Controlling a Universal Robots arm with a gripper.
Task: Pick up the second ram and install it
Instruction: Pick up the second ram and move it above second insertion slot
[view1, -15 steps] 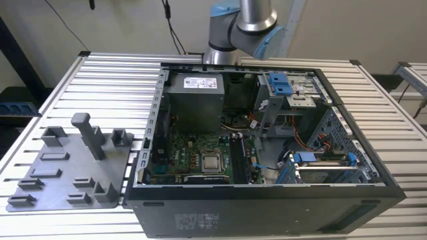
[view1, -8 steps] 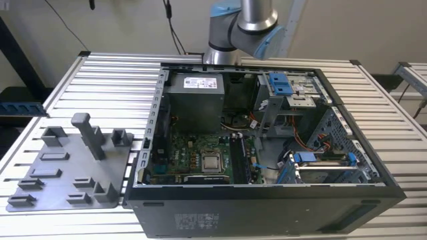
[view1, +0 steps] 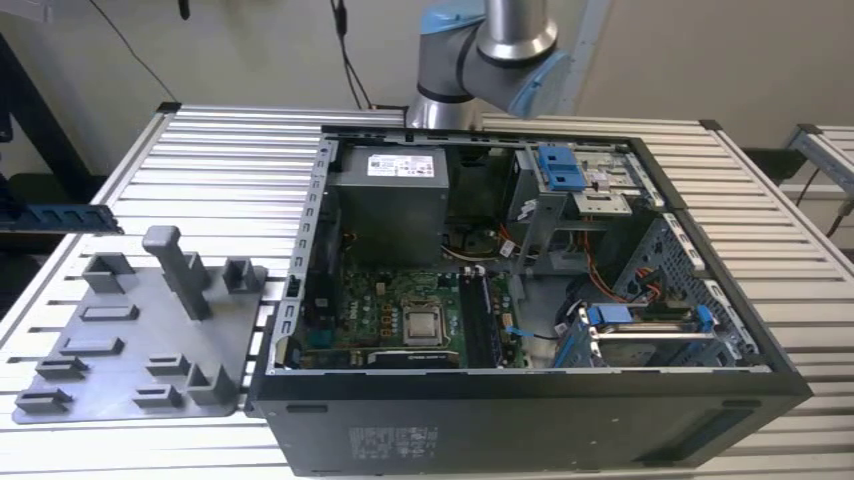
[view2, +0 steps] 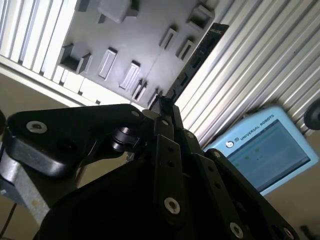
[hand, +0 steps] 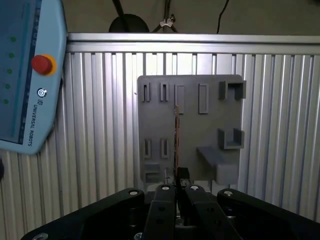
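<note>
Starting from the second ram (view2: 200, 52), you find it pinched between the gripper (view2: 162, 104), whose black fingers are pressed onto its two flat faces near the middle so that the long dark board juts out on both sides of them. In the first wrist view the second ram (hand: 176, 137) shows edge-on as a thin line rising from the gripper (hand: 177, 181). That grip, as I judge it, leaves the long contact edge free for a slot. In the exterior view the second ram (view1: 60, 217) hangs level at the exterior view's left, over the table's edge and apart from everything below it. Under it lies the grey tray (view1: 134, 335), set near the table's corner on that side. Its raised pockets and narrow slots look made to stand parts upright where fingers can reach them, and the board is out of them. The slatted table (view1: 227, 150) also carries the open computer case (view1: 534, 385), lying on its side toward the exterior view's right with the motherboard (view1: 387, 300) facing up, well apart from the board. A teach pendant (view2: 265, 150) rests at the table's edge.
</note>
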